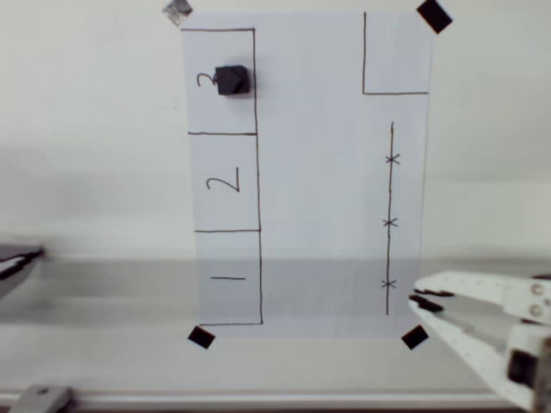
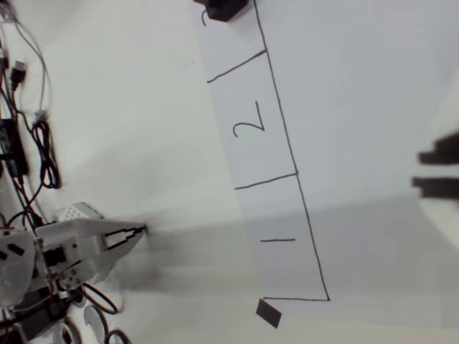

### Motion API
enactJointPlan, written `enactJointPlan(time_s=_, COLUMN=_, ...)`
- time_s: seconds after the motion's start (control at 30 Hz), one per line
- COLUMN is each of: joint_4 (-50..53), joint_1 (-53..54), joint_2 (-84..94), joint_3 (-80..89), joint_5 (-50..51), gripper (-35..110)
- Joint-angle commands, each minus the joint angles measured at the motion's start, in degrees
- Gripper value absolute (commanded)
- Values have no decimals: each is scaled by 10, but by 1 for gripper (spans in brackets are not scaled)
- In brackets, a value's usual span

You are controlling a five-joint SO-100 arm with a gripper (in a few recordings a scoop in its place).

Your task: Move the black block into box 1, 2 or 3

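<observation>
The small matte black block (image 1: 232, 80) already sits inside the pen-drawn rectangle marked 3 (image 1: 222, 82), at the far-left end of the white paper sheet (image 1: 318, 189) on the desk, just short of its right-hand line. Boxes 2 (image 1: 225, 181) and 1 (image 1: 228, 277) hold nothing. The white gripper (image 1: 417, 300) hovers by the sheet's near-right corner, fingers slightly parted and holding nothing. The placing looks done; the next move is only to retreat clear.

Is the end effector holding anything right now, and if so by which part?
Nothing is held. The end effector is at the sheet's lower right in the overhead view, apart from the black block, which sits in box 3.
</observation>
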Motion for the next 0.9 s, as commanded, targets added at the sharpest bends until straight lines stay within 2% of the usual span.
enactJointPlan(time_s=0.0, joint_4=-4, joint_1=-12, joint_2=121, joint_3=94, joint_5=7, gripper=0)
enactJointPlan(time_s=0.4, joint_4=34, joint_1=-40, joint_2=385, joint_3=294, joint_5=-20, gripper=0)
enactJointPlan(time_s=0.87, joint_4=50, joint_1=-32, joint_2=467, joint_3=383, joint_5=-57, gripper=0)
